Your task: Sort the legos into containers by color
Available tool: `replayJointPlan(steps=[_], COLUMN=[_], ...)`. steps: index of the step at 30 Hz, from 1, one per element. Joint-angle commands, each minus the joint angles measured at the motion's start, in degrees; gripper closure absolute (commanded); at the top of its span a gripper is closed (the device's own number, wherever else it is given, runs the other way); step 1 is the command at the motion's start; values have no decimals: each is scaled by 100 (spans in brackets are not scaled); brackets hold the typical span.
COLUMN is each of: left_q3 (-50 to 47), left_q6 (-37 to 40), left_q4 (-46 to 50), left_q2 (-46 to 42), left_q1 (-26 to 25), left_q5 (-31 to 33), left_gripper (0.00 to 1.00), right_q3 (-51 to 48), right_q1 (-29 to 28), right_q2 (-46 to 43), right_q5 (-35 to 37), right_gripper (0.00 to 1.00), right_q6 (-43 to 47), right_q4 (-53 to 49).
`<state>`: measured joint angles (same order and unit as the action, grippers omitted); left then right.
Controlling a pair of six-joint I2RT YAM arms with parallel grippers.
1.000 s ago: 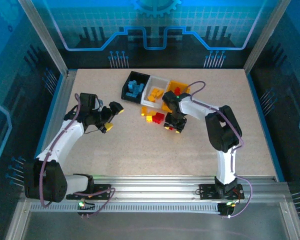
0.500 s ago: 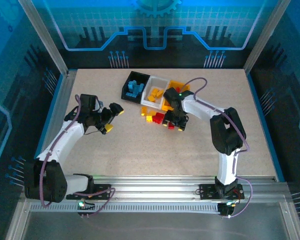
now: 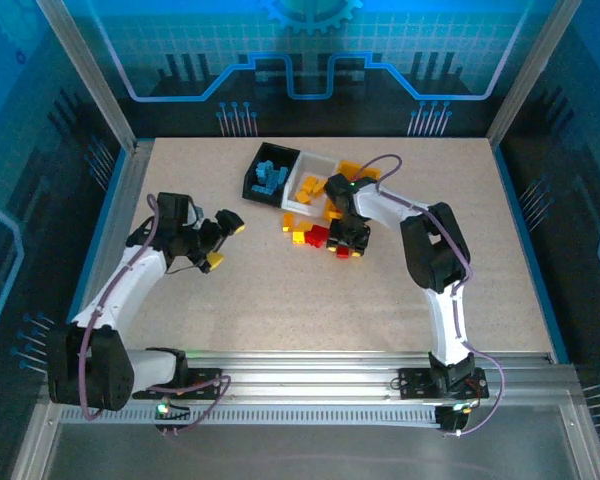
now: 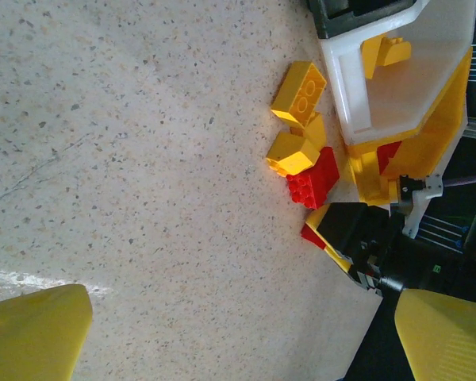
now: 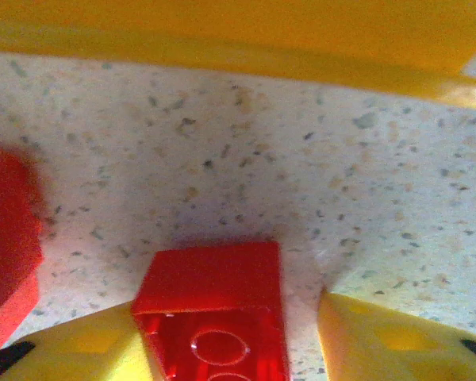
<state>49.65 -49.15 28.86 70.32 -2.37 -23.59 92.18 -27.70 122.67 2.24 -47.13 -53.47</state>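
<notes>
Legos point(image 3: 310, 236): loose on table point(image 3: 280, 320) just before 3 joined bins point(image 3: 300, 207); left wrist view counts 3 yellow, 2 red. Blue heap point(image 3: 268, 175) in black bin point(image 3: 252, 182), uncountable. Orange bin point(image 3: 370, 175) partly behind right arm point(image 3: 430, 250). Right gripper point(image 3: 347, 243) jaws apart astride red brick point(image 5: 214, 309), one finger touching. Left gripper point(image 3: 226, 244) spread wide, empty.

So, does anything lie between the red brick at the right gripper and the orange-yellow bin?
Nothing visible does. The red brick sits between the fingers of the right gripper, with bare table from it to the wall of the orange-yellow bin. A second red brick lies off to one side, outside that path.
</notes>
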Motion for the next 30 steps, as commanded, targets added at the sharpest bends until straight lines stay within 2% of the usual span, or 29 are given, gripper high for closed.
replayJointPlan(steps=[1, 5, 8, 14, 18, 23, 30], left_q3=[-95, -104, -87, 64, 295, 777, 1046], left_q6=[43, 36, 67, 383, 795, 1287, 1504], left_q4=[164, 116, 85, 47, 242, 607, 848], left_q2=[-161, -167, -122, 81, 301, 753, 998], left_q1=[97, 122, 115, 99, 11, -403, -1286], left_q5=[40, 27, 44, -64, -38, -2, 470], left_gripper=[1, 1, 1, 1, 1, 1, 1], right_q3=[63, 63, 7, -200, 197, 1259, 3181], right_q1=[39, 37, 32, 29, 101, 405, 790], right_q2=[91, -59, -284, -1198, -1534, -1058, 343], right_q5=[197, 276, 270, 84, 160, 193, -26], right_gripper=[55, 66, 70, 72, 72, 72, 72], right_q6=[107, 173, 234, 134, 216, 463, 742], right_q4=[-149, -180, -231, -286, -421, -628, -945])
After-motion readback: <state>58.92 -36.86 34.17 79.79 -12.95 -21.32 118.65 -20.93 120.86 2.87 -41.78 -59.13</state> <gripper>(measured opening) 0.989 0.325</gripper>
